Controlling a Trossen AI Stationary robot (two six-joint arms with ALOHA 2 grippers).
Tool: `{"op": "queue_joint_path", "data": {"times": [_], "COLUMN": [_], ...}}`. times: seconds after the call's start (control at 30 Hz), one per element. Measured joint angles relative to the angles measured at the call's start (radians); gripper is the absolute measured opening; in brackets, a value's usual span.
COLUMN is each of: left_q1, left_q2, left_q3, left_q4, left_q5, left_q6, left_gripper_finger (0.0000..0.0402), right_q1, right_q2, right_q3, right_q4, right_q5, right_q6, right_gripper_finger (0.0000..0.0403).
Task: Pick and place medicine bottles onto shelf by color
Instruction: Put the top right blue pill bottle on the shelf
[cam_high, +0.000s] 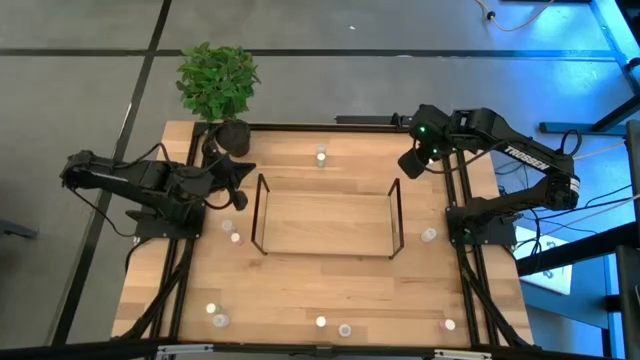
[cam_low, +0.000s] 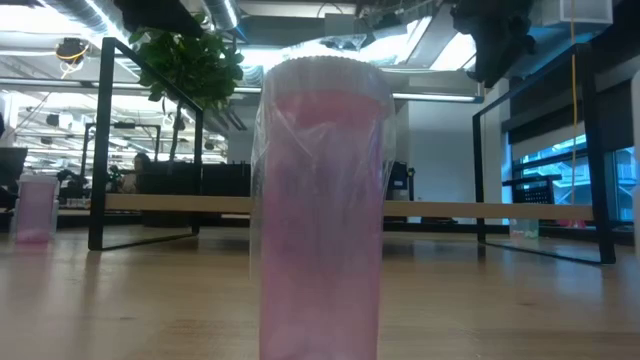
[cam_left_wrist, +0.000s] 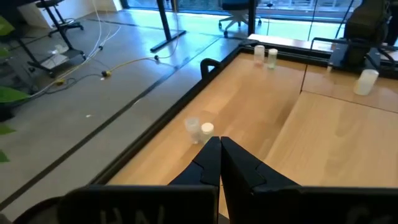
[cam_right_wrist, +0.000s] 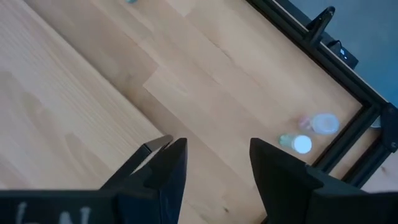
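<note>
The shelf (cam_high: 325, 215), thin black rods on a light board, stands at mid table. Small medicine bottles stand scattered around it: two by the middle of the far edge (cam_high: 321, 155), two left of the shelf (cam_high: 232, 231), one to its right (cam_high: 429, 235), several along the near edge (cam_high: 320, 322). A pink bottle (cam_low: 322, 210) fills the low view. My left gripper (cam_high: 240, 175) (cam_left_wrist: 219, 149) hangs shut and empty above the table's far left part. Over the far right corner my right gripper (cam_high: 412, 162) (cam_right_wrist: 214, 155) points steeply down, open and empty, with two bottles (cam_right_wrist: 309, 134) standing below it by the corner.
A potted plant (cam_high: 218, 85) stands at the far left corner. A black frame (cam_high: 465, 200) runs along the table's edges. The board inside the shelf (cam_high: 325, 225) is bare wood.
</note>
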Motion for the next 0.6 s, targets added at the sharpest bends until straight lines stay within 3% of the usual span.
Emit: {"op": "queue_joint_path", "data": {"times": [0.6], "left_q1": [0.000], "left_q2": [0.000], "left_q3": [0.000], "left_q4": [-0.001], "left_q5": [0.001], "left_q6": [0.000], "left_gripper_finger": [0.0000], "right_q1": [-0.021], "right_q2": [0.000], "right_q3": [0.000], "right_q4": [-0.001], "right_q5": [0.001], "right_q6": [0.056], "right_gripper_finger": [0.0177]}}
